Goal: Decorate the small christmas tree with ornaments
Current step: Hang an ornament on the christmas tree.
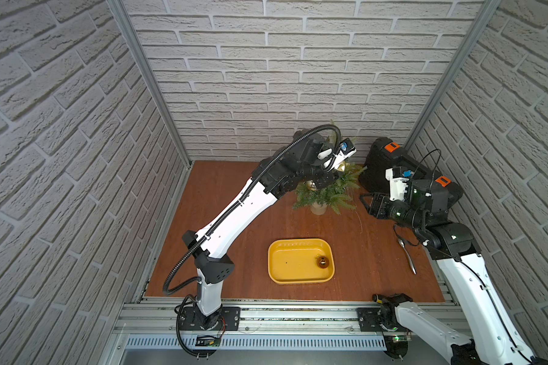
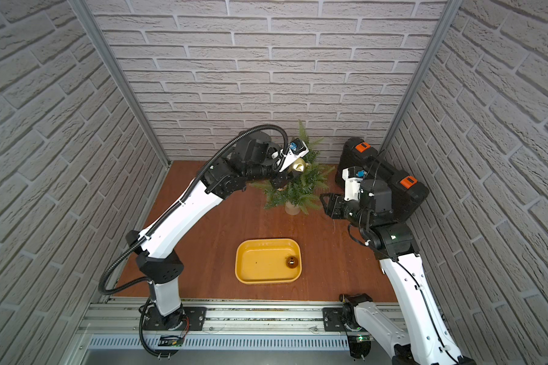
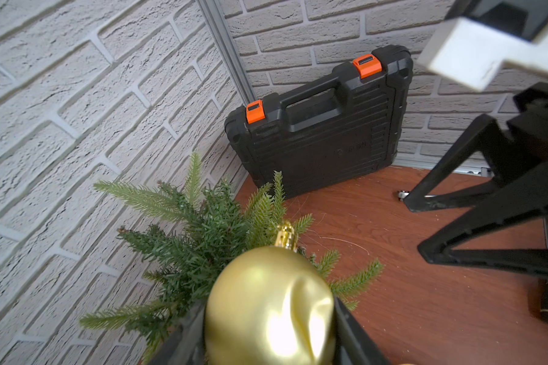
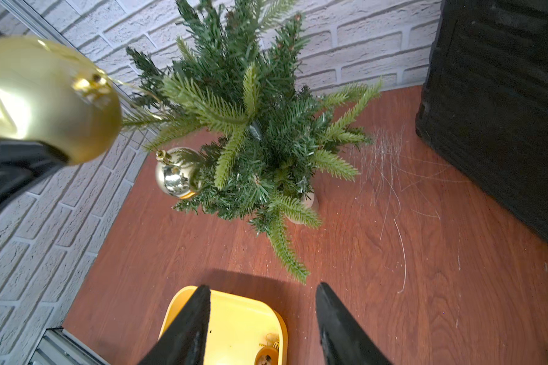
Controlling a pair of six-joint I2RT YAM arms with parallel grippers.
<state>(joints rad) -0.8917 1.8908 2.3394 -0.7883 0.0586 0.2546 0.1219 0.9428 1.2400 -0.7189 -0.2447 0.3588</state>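
The small christmas tree (image 1: 328,192) stands in a pale pot (image 1: 318,208) at the back of the wooden table, seen in both top views (image 2: 301,188). My left gripper (image 3: 268,316) is shut on a satin gold ornament (image 3: 260,294), held high against the tree's upper branches (image 4: 253,120); its cap points into the foliage. A mirror-like pale gold ornament (image 4: 174,177) hangs on a lower branch. A small bronze ornament (image 1: 322,261) lies in the yellow tray (image 1: 301,281). To the right of the tree my right gripper (image 4: 263,286) is open and empty.
A black tool case (image 1: 389,164) with orange latches leans in the back right corner, close behind my right arm. A metal spoon (image 1: 407,254) lies on the table at the right. Brick-pattern walls close in three sides. Thin loose strands (image 4: 383,164) lie beside the case.
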